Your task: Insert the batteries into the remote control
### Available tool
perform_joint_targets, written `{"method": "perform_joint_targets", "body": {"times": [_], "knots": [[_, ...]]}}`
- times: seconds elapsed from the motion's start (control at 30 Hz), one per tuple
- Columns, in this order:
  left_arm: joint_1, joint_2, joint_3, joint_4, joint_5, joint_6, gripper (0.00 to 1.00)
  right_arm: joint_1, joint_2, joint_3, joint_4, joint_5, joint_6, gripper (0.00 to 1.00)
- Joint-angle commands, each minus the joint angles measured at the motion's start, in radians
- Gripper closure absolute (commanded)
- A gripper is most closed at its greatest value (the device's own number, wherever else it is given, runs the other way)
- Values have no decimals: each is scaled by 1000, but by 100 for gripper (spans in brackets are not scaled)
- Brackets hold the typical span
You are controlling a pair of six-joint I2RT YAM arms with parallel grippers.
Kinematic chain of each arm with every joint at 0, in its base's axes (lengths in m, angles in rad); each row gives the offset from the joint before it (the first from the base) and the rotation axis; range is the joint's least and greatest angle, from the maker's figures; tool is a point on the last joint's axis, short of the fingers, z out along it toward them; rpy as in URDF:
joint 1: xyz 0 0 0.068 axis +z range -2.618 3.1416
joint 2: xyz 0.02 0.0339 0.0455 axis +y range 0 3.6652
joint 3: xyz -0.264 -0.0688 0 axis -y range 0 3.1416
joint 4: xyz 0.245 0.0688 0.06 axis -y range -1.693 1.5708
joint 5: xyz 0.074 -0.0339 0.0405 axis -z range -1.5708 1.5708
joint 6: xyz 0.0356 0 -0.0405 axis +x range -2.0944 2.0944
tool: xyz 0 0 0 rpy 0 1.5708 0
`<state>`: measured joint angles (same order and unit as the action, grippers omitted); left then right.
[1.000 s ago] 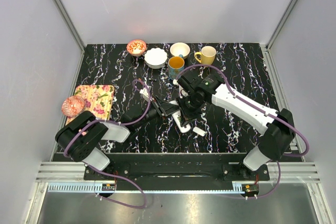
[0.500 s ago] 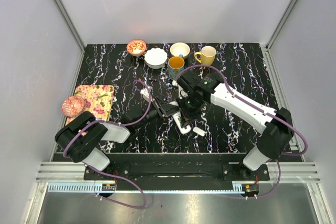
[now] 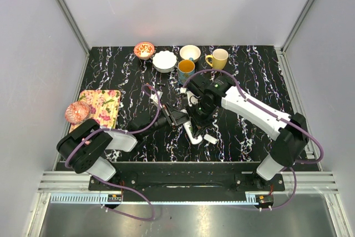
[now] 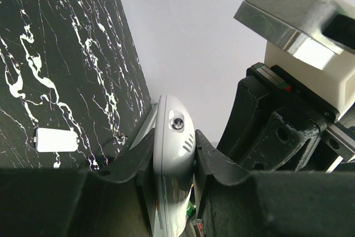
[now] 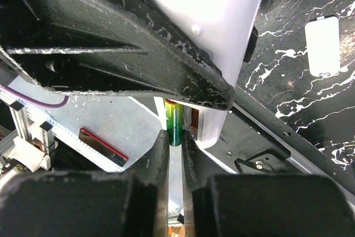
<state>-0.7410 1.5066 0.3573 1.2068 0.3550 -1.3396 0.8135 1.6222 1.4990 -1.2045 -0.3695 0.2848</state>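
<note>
Seating battery point(image 5: 175, 119) into remote control point(image 4: 174, 126) just ahead of right claw point(image 5: 173, 141), its nearly closed fingers at the battery's end; left claw point(image 4: 173, 156) clamping remote control; next needing firm push, then release.

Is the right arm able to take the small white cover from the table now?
Probably not yet. The cover lies bare and near, but the right gripper has its fingertips at the end of a green battery at the remote control that the left gripper holds; it must seat that first.
</note>
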Motion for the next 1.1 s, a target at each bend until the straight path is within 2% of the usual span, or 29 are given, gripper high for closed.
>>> {"method": "perform_joint_targets", "body": {"times": [0.0,0.43,0.87,1.0,1.07], "knots": [[-12,-46,40,298,50,-20,100,6,19,41,2,21,-26,84],[-12,-49,19,283,18,-26,100,6,33,72,-7,38,-24,74],[-12,-22,-1,298,-16,-49,100,7,38,95,-10,83,-3,73],[-12,-20,-9,303,-30,-50,100,6,31,87,-9,90,2,76],[-12,-20,-9,303,-30,-52,100,6,28,81,-4,98,4,83]]}}
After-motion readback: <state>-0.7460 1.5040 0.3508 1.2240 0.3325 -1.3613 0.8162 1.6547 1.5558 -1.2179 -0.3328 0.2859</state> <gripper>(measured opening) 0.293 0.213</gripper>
